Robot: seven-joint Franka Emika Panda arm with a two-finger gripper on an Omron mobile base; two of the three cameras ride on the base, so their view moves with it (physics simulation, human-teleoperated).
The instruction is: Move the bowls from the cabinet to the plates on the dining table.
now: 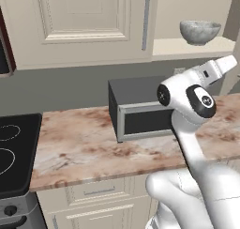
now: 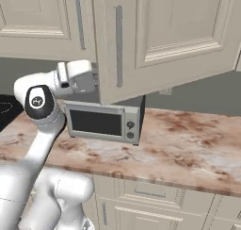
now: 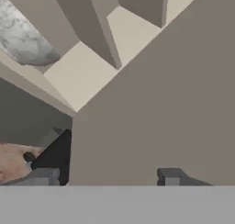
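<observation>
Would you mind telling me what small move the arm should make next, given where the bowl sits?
Probably move the claw right, away from the mottled grey stone-look bowl, to push the cabinet door further open. The bowl stands alone on the open cream cabinet shelf, above the hand, and the hand view shows it off to one side with the swung-out cabinet door close by. The claw's fingertips stand apart with nothing between them.

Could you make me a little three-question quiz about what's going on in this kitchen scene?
1. True or false: the bowl sits on the open cabinet shelf.
2. What stands on the counter under the cabinet? A) toaster oven B) kettle C) blender
3. Fill in: the gripper holds ____.

Key: 1 true. 2 A, the toaster oven. 3 nothing; its fingertips stand apart before the open cabinet door.
</observation>
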